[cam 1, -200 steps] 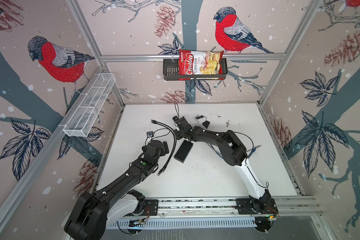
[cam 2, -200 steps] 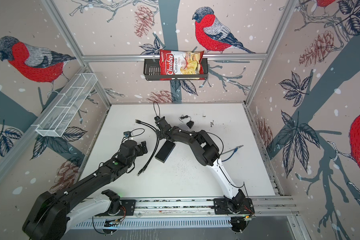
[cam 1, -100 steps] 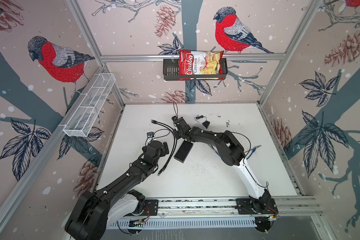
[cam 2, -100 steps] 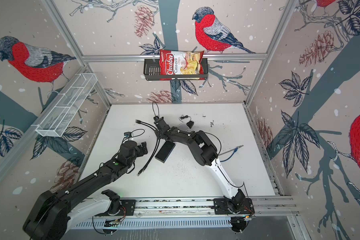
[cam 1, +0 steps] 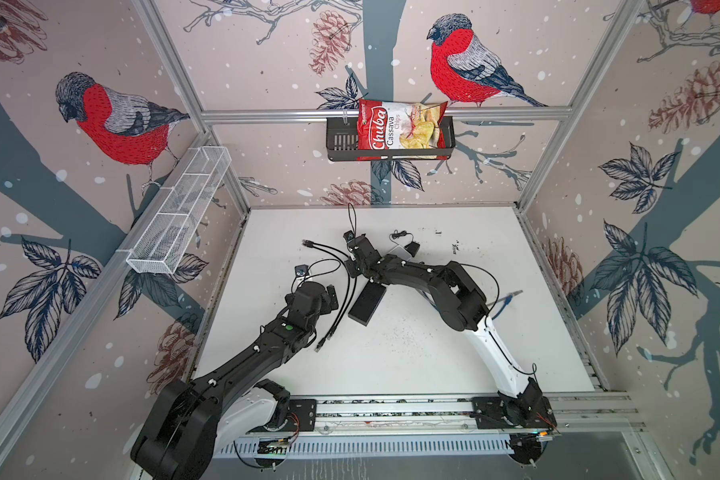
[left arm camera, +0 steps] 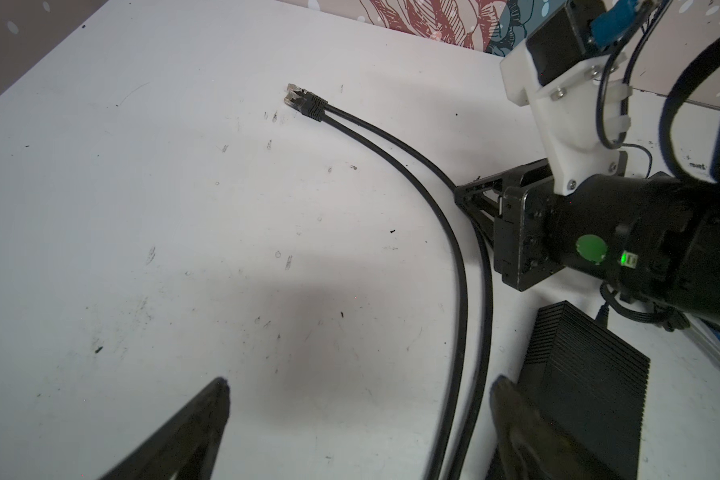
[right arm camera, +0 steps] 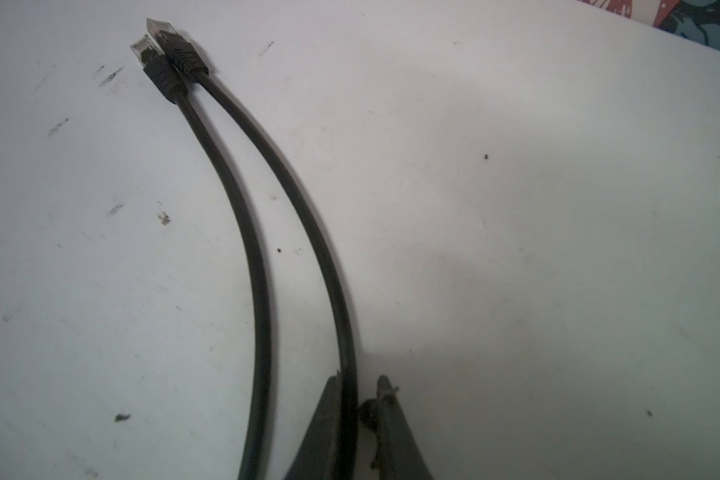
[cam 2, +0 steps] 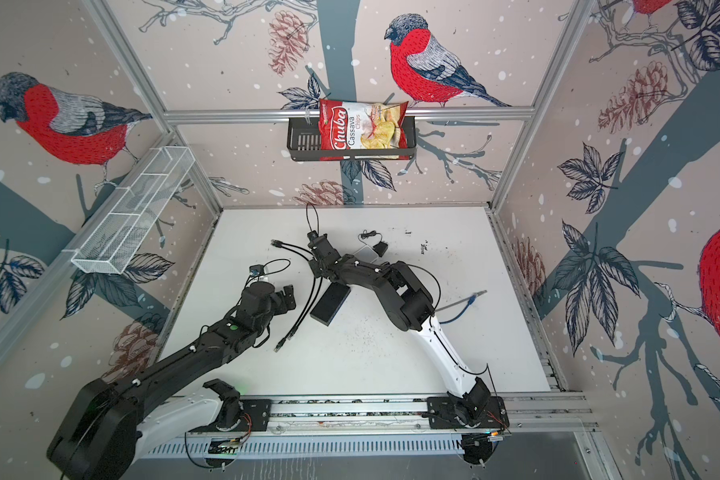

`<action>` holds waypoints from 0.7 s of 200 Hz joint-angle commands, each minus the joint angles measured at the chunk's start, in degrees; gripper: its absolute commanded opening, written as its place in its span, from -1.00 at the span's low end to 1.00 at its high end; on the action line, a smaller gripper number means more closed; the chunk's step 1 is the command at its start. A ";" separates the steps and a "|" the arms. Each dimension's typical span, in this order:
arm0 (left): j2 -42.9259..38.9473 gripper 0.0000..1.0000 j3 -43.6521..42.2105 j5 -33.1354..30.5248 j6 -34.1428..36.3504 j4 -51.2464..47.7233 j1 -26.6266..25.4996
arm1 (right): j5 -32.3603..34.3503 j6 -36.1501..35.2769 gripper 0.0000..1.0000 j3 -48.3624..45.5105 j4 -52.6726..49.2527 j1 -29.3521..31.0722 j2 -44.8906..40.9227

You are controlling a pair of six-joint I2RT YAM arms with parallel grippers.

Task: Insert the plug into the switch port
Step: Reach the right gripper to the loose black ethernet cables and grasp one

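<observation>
Two black network cables (cam 1: 346, 286) lie side by side on the white table. Their far plugs (cam 1: 308, 244) (right arm camera: 159, 35) (left arm camera: 298, 95) rest together toward the back left, and the near plugs (cam 1: 323, 340) lie in front. The black ribbed switch (cam 1: 366, 305) (left arm camera: 591, 395) lies just right of the cables; its port does not show. My right gripper (right arm camera: 360, 384) (cam 1: 352, 270) is shut on one cable, well back from its plug. My left gripper (left arm camera: 360, 399) (cam 2: 287, 297) hovers open over the cables beside the switch, holding nothing.
A blue cable (cam 1: 504, 301) lies to the right. A small black adapter (cam 1: 410, 248) and a pale flat device (cam 1: 398, 251) sit behind the right arm. On the walls hang a basket with a chips bag (cam 1: 400, 131) and a wire shelf (cam 1: 179, 212).
The right gripper's jaws have closed onto the black cable. The left arm has not moved.
</observation>
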 commanded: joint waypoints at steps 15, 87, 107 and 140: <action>0.39 0.92 0.40 -0.27 -0.09 1.63 0.28 | -1.34 0.61 -0.81 -0.35 -3.59 -0.17 0.49; 0.51 0.93 0.45 -0.76 -0.08 1.65 0.29 | -4.77 4.00 -0.95 -5.94 3.69 -1.13 -5.67; 0.51 0.93 0.41 -0.62 -0.08 1.73 0.24 | -4.39 4.59 -0.96 -8.59 5.84 -1.18 -8.51; 0.36 0.93 0.16 -0.66 -0.07 1.81 0.26 | -2.61 5.54 -0.97 -14.59 10.29 -1.39 -13.79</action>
